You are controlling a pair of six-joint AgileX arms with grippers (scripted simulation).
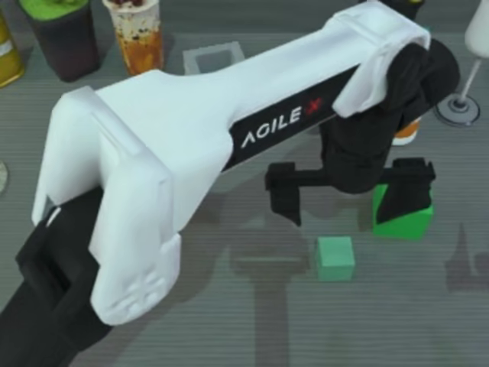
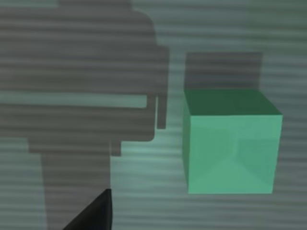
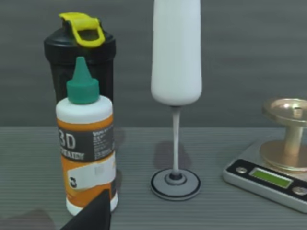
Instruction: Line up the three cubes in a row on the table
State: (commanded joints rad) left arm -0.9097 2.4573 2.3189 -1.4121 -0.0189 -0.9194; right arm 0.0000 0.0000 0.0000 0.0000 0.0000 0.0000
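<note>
Two cubes show on the ribbed grey table (image 1: 428, 306). The small teal-green cube (image 1: 335, 258) (image 2: 232, 143) sits right of centre. The larger bright green cube (image 1: 403, 218) stands just behind and to the right of it. My left gripper (image 1: 348, 200) hovers over this spot, open, with nothing between its fingers. Its right-hand finger (image 1: 412, 183) overlaps the bright green cube from above, and the teal-green cube lies in front of the jaws. In the left wrist view one dark fingertip (image 2: 96, 215) shows beside that cube. My right gripper (image 3: 153, 223) is parked outside the top view, open and empty.
At the back left stand a dark cup (image 1: 65, 34), a drink cup (image 1: 137, 30) and a hollow grey block (image 1: 214, 57). At the back right are a glue bottle (image 3: 86, 148), a black shaker (image 3: 79, 52), a wine glass (image 3: 176, 72) (image 1: 458, 107) and a scale (image 3: 268, 175).
</note>
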